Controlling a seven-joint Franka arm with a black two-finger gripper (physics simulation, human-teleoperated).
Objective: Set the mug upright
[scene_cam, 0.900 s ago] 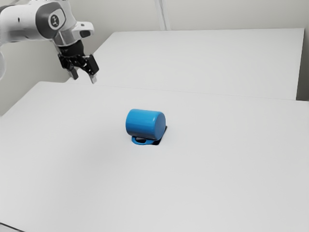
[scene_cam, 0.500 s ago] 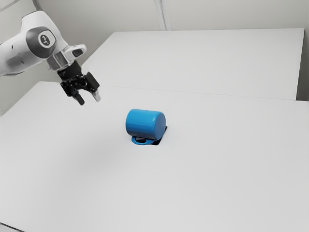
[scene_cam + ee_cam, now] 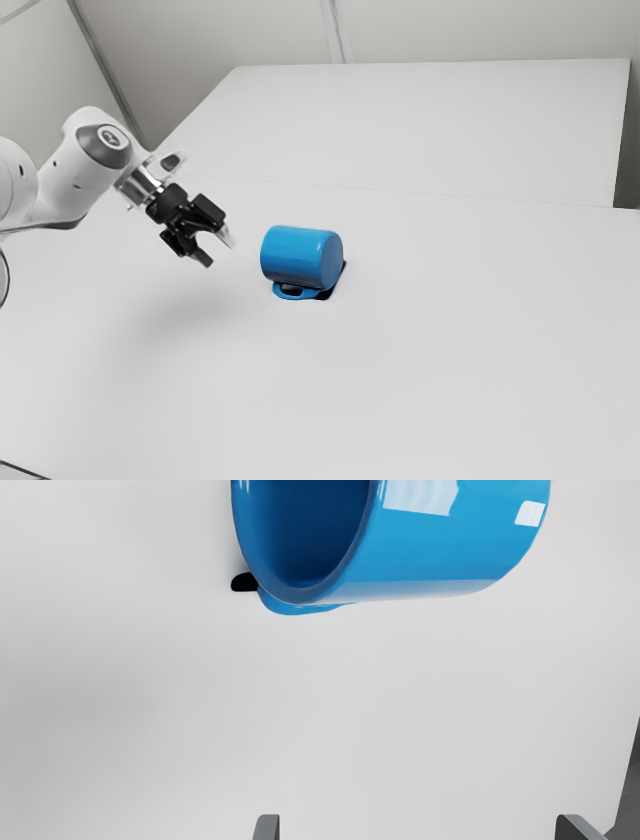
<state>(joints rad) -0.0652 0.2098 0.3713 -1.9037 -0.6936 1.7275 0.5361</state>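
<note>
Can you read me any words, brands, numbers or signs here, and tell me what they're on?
I can't read any text.
Round badge on the robot arm: small mark, too small to read.
Mug: no lettering visible, just pale reflections.
Table: none visible.

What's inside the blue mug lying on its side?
The blue mug shows a bare stretch of dark blue inner wall; its own side covers the deeper part, so anything there can't be seen.
</note>
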